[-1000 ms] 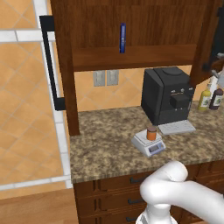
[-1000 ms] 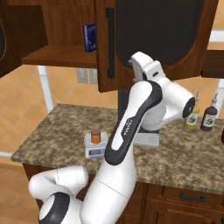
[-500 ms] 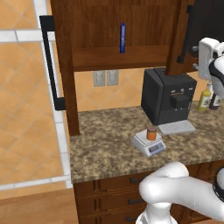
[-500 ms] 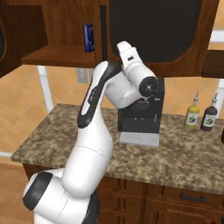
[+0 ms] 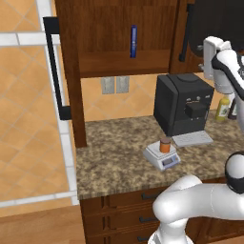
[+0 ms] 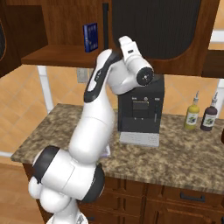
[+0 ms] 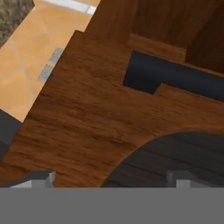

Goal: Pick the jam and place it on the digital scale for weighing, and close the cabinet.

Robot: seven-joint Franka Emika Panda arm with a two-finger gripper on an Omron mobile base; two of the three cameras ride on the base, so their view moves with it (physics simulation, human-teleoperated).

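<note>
Jam (image 5: 165, 144) sits on the scale (image 5: 162, 156) by the coffee machine (image 5: 183, 110); tool (image 7: 111, 177) faces cabinet door (image 7: 87, 118), tips apart w/ nothing held.

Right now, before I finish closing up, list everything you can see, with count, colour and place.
small orange-brown jam jar: 1, dark lid, standing on the scale platform
light grey digital scale: 1, bluish display, on the counter in front of the coffee machine
dark brown wooden wall cabinet: 1, above the counter, left door open, long black bar handles
slim blue box: 1, upright on the cabinet shelf
black coffee machine: 1, on the counter under the cabinet
speckled granite counter: 1, brown, over wooden drawers
sauce bottles: 2, one yellowish, one dark, on the counter past the coffee machine
wall outlets: 2, grey, on the orange tile wall
white arm's gripper: 1, raised close to a cabinet door, fingertips apart
</note>
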